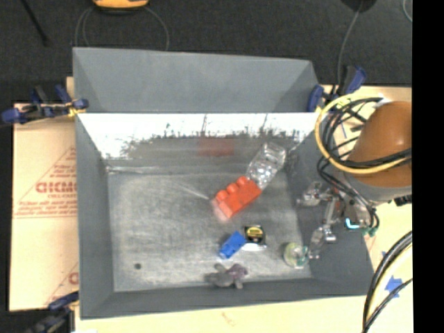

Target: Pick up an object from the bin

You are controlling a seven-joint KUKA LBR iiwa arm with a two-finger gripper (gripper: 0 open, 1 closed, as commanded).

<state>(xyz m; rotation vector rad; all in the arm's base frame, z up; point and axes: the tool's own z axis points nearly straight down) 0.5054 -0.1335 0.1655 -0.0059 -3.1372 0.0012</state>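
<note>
My gripper [316,218] hangs at the bin's right side, over the sloping right wall, open with nothing between its fingers. Nearest to it, just below and left, a small round greenish-white thing [295,254] lies at the floor's right front corner. A small black and yellow tape measure [254,234] lies further left, touching a blue block [232,245]. A red toy brick [237,196] sits mid-floor. A clear plastic piece [267,164] leans beyond it towards the back wall.
A grey lumpy thing [227,276] rests against the front wall. The left half of the floor holds only a tiny dark speck [137,266]. The arm with its orange cover and looped cables stands over the right rim.
</note>
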